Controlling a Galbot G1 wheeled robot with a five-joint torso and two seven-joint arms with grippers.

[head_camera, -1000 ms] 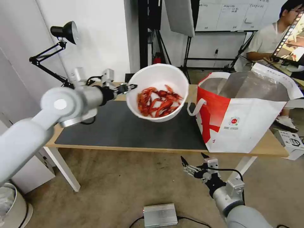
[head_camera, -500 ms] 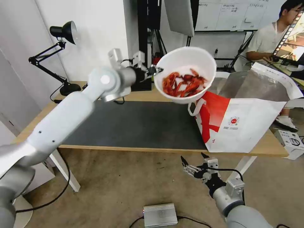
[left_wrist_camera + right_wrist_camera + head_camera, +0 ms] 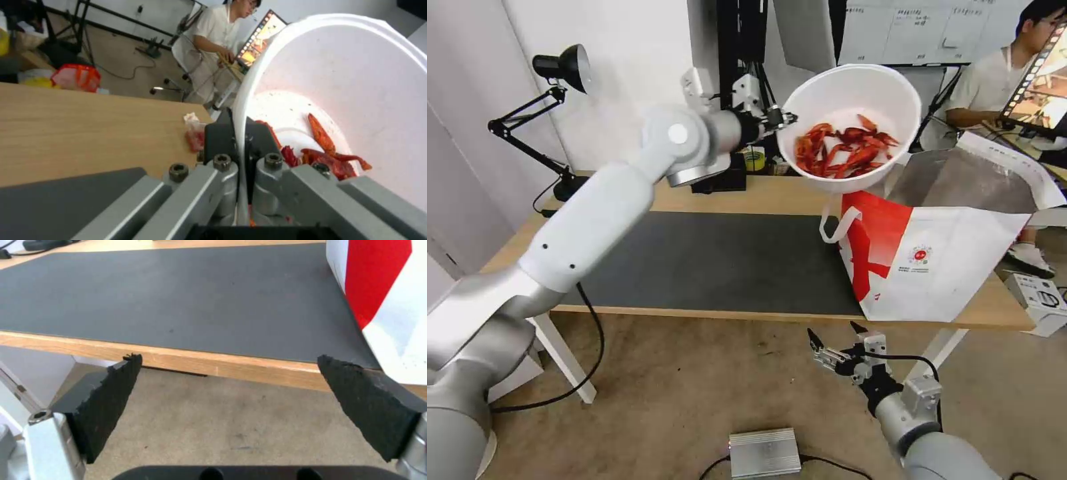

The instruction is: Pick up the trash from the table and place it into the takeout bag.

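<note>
A white bowl (image 3: 854,113) of red shells hangs in the air, tilted toward me, above the near-left rim of the takeout bag (image 3: 940,253). My left gripper (image 3: 784,120) is shut on the bowl's left rim; in the left wrist view its fingers (image 3: 231,133) pinch the thin white wall of the bowl (image 3: 338,83). The bag stands open on the right end of the table (image 3: 760,197), its silver lining showing. My right gripper (image 3: 832,340) is open and parked below the table's front edge; in the right wrist view its pads (image 3: 111,386) stand wide apart.
A dark grey mat (image 3: 714,260) covers the table's middle. A black desk lamp (image 3: 560,67) stands at the back left, and a roll of tape (image 3: 754,160) by a black stand at the back. A silver box (image 3: 764,453) lies on the floor.
My left arm has lifted the bowl and carried it to the right, from over the mat to above the bag's rim. The right arm has not moved.
</note>
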